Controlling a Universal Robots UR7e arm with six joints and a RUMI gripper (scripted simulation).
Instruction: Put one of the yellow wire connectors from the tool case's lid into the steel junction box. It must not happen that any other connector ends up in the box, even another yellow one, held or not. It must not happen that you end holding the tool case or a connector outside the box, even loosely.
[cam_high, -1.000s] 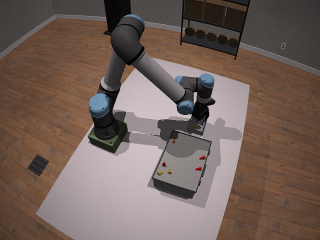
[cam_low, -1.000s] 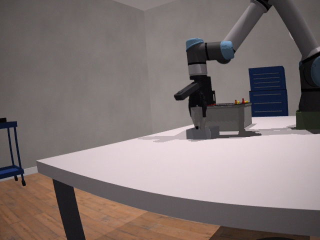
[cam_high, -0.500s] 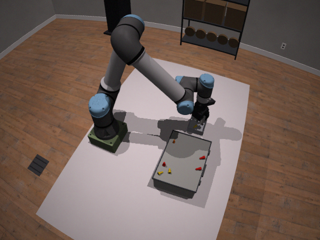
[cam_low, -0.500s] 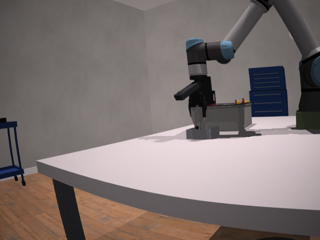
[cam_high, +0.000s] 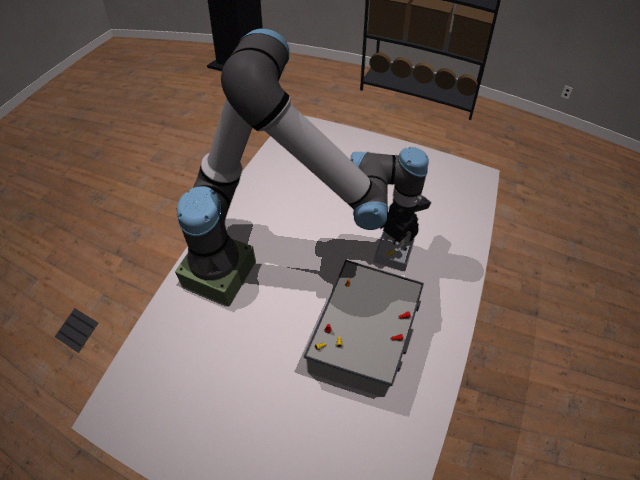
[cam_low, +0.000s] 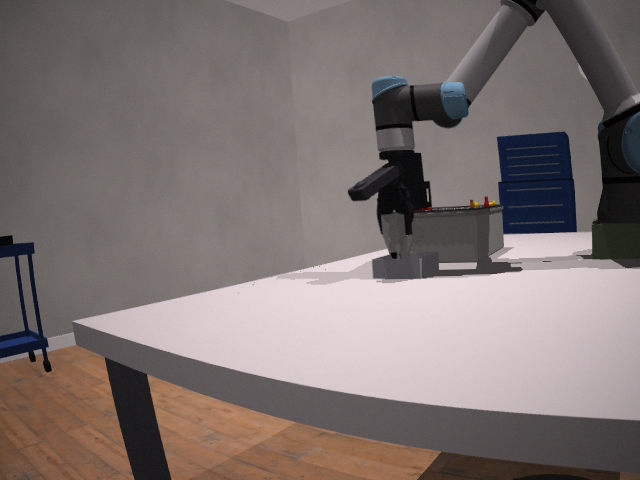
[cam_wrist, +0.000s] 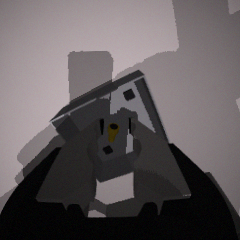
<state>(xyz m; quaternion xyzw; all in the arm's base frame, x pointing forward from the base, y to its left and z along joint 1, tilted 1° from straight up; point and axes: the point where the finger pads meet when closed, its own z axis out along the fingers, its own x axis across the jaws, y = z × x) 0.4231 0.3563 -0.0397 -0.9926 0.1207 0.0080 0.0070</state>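
1. Wrist view shows the steel junction box (cam_wrist: 145, 100) directly below the jaws, with its open side up.
2. One yellow wire connector (cam_wrist: 113, 131) is inside the junction box, between the two fingertips. It seems to rest on the box floor.
3. The jaws are a little parted and do not squeeze the connector; they hold nothing.
4. From the side, the fingertips reach down into the junction box (cam_low: 413, 266), just below its rim.
5. From the top, the tool case (cam_high: 367, 320) stands just beside the junction box (cam_high: 403, 263) on the white desk (cam_high: 206, 387), nearly touching it.
6. On the case's lid, far from the junction box, lie two more yellow connectors (cam_high: 320, 345) close together.
7. Three red connectors (cam_high: 404, 314) are also on the lid, and one orange connector (cam_high: 347, 282) lies at the corner nearest to the junction box.
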